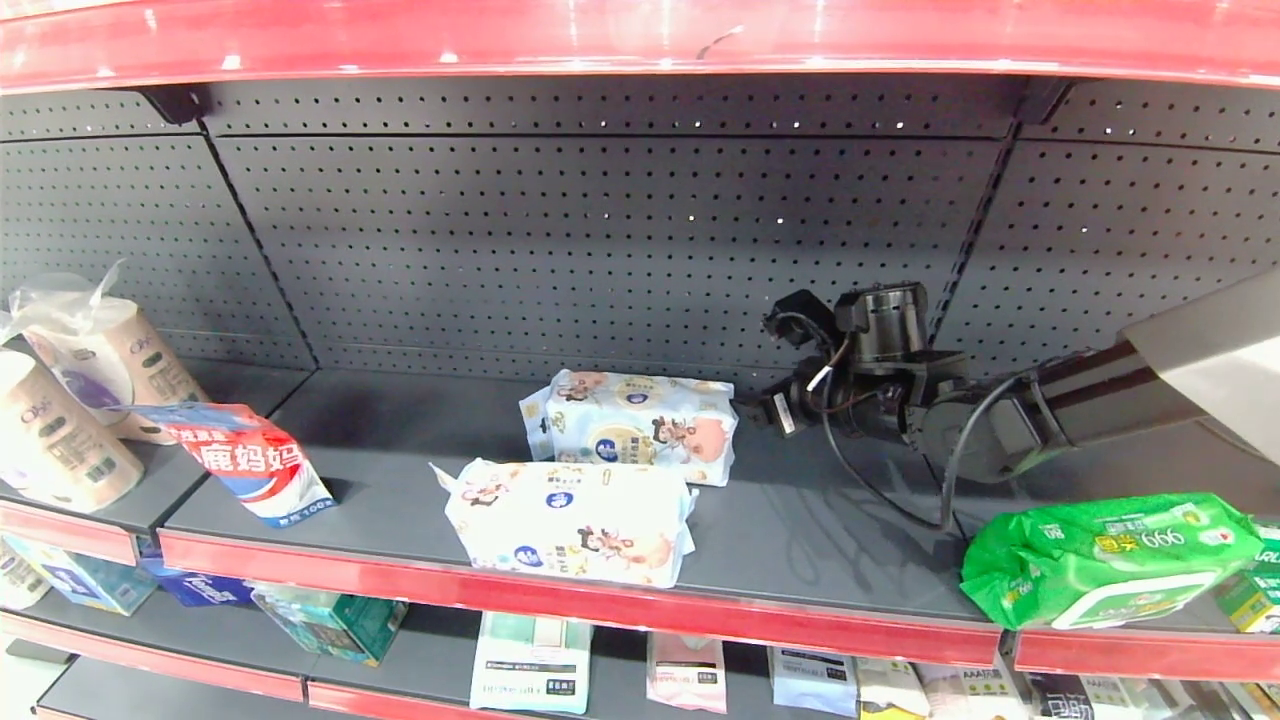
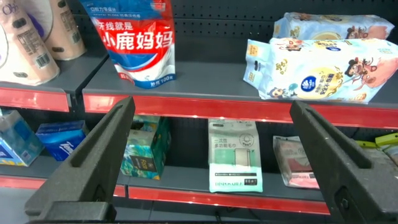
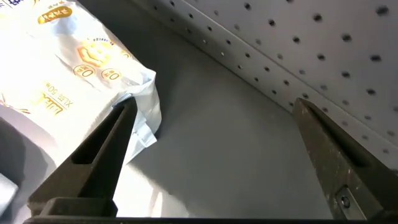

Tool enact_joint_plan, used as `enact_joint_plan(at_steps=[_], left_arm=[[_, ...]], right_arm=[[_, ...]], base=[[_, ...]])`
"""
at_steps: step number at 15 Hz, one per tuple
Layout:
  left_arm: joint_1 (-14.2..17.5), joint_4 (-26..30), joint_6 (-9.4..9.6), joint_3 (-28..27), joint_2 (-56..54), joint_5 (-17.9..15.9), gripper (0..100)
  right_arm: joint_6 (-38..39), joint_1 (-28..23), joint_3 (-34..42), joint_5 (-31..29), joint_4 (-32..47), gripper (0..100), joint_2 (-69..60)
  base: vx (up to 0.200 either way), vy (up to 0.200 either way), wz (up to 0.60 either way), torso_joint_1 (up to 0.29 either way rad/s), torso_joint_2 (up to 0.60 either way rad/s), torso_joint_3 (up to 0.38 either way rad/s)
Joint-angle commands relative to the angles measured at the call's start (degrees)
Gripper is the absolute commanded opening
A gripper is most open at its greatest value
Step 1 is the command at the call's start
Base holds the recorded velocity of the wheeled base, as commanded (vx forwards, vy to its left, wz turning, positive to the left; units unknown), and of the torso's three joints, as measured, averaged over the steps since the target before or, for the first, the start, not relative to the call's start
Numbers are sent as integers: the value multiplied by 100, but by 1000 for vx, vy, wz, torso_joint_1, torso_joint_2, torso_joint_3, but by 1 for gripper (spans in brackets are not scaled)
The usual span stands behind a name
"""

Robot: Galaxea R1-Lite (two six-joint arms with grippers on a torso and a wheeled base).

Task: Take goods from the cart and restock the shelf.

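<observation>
**Head view.** The right arm comes in from the right, low over the shelf [image 1: 400, 420]. Its forearm is roughly level and its wrist is turned toward the pegboard back [image 1: 600, 230]. The right pincer [image 1: 770, 405] sits just beside the near end of the rear pack [image 1: 630, 425], a pale soft pack printed with cartoon figures. A front pack [image 1: 570, 520] of the same kind lies farther from the pincer, toward the shelf's red edge. Beyond both packs stands a red-and-blue bag [image 1: 255, 460] with large white lettering, and farther still are wrapped paper rolls [image 1: 70, 400]. On the arm's other side, well apart from the pincer, a green wipes pack [image 1: 1100, 560] lies at the shelf edge.

**Left wrist view.** The left pincer [image 2: 212, 104] has its fingers spread wide with nothing between them. It hangs before the shelf front. The red-and-blue bag [image 2: 137, 40] stands ahead of one finger. The front pack [image 2: 317, 68] and the rear pack [image 2: 336, 26] lie ahead of the other. On the tier below, between the fingers, a white-and-green pack [image 2: 234, 155] stands upright.

**Right wrist view.** The right pincer [image 3: 214, 106] is also spread wide and grips nothing. One finger's tip lies at the crimped end of the rear pack [image 3: 62, 81], but whether it touches cannot be told. The other finger is close to the pegboard back [image 3: 298, 37]. Bare shelf [image 3: 230, 143] lies between the fingers.
</observation>
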Motion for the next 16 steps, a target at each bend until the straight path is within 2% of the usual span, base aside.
enact_joint_plan(at_steps=[1, 16], left_arm=[[1, -1, -2, 1, 7, 1, 100], [1, -1, -2, 1, 7, 1, 100]], right_arm=[[-4, 21, -96, 1, -10, 100, 96], [31, 223, -236, 45, -10, 100, 237]], base=[[0, 0, 0, 0, 0, 0], [0, 0, 0, 0, 0, 0]])
